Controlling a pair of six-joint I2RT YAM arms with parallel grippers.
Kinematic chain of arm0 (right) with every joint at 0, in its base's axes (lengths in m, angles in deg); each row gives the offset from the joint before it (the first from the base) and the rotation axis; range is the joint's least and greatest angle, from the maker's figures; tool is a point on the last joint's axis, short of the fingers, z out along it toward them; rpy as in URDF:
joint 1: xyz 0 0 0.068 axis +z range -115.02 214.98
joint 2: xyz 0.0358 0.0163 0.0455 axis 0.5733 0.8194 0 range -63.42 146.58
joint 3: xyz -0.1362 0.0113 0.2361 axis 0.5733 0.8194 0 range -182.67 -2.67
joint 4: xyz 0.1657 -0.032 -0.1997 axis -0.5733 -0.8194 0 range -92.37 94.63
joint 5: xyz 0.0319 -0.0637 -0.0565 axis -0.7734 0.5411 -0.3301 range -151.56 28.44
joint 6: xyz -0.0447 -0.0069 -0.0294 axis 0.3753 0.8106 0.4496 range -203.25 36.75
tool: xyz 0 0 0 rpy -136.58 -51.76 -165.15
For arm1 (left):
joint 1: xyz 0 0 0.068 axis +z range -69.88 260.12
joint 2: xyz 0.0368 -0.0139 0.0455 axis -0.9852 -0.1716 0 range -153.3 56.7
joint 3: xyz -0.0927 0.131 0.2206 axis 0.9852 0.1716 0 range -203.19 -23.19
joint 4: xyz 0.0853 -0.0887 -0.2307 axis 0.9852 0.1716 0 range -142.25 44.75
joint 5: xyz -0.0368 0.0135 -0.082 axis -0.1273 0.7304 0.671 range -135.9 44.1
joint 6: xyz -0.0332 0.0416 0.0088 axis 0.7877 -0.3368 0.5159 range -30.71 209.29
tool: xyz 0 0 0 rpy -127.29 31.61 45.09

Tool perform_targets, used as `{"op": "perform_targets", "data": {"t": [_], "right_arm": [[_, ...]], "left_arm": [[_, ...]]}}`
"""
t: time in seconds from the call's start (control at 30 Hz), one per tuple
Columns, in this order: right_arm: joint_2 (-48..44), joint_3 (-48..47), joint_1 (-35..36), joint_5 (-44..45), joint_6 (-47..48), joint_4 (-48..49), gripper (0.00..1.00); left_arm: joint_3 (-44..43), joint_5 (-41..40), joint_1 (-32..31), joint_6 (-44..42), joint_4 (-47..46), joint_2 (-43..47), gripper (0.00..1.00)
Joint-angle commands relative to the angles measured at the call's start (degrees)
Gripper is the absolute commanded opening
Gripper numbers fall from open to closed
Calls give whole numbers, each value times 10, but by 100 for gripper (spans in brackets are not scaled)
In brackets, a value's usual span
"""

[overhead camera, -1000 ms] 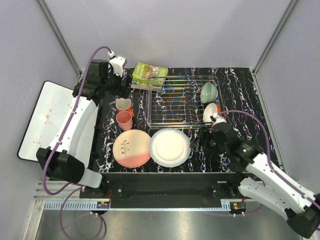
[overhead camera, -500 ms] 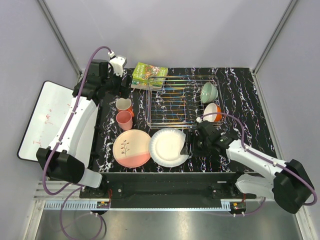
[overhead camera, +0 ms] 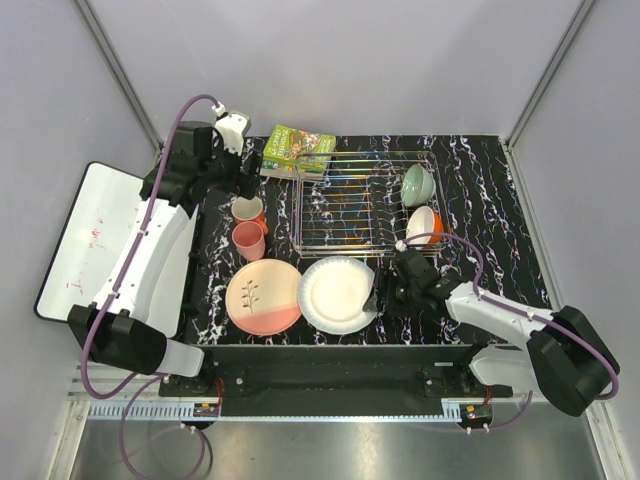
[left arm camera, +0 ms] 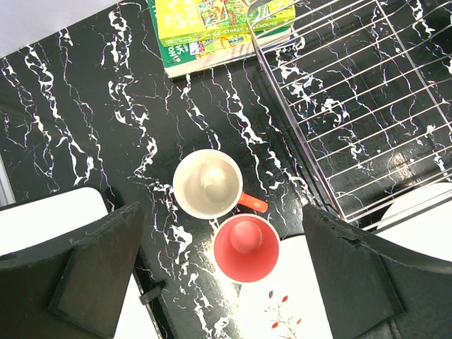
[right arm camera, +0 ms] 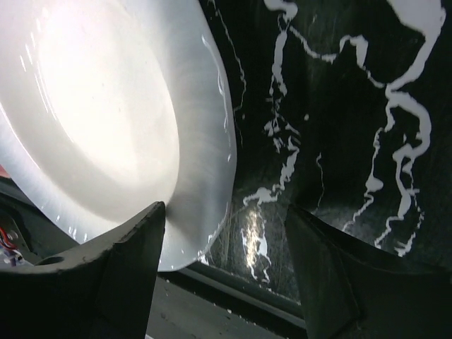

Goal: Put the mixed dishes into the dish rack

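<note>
Swinging in, our right gripper [overhead camera: 380, 293] now straddles the white plate [overhead camera: 335, 292] rim, still open; left gripper [left arm camera: 224, 268] wide. We can grab.

1. Your right gripper [overhead camera: 378, 293] has slid left, away from the small cream bowl [overhead camera: 424, 222], to the large white plate [overhead camera: 335, 293]. Its parted jaws now straddle the plate's right rim.
2. Your right arm [overhead camera: 500, 315] has dropped and folded low along the table's near edge.
3. Your left arm [overhead camera: 160, 230] has edged slightly left.

glossy white plate [right arm camera: 106, 120], shiny metal wire rack [overhead camera: 360, 205]
</note>
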Motion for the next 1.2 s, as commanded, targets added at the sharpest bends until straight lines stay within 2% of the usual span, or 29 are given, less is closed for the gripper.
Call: {"op": "perform_targets", "data": {"t": [0.0, 0.27, 0.53, 0.63, 0.83, 0.97, 1.03, 1.17], "right_arm": [[30, -2, -16, 0, 17, 53, 72], [64, -3, -32, -5, 24, 96, 70], [130, -26, -38, -6, 27, 108, 61], [136, -27, -39, -7, 27, 108, 52], [102, -15, -39, -3, 17, 94, 29], [53, 1, -39, -10, 10, 65, 6], [15, 16, -39, -11, -2, 58, 1], [-44, 30, -38, -9, -9, 18, 0]], "left_arm": [[-3, 6, 2, 7, -26, 14, 99], [0, 13, 3, 18, -30, 12, 99], [1, 6, 3, 15, -29, 19, 99], [6, 2, 3, 15, -29, 21, 99], [14, 1, 3, 15, -30, 20, 99], [11, 2, 3, 12, -30, 19, 99], [8, 3, 2, 13, -30, 19, 99], [8, 10, 3, 15, -30, 10, 99]]}}
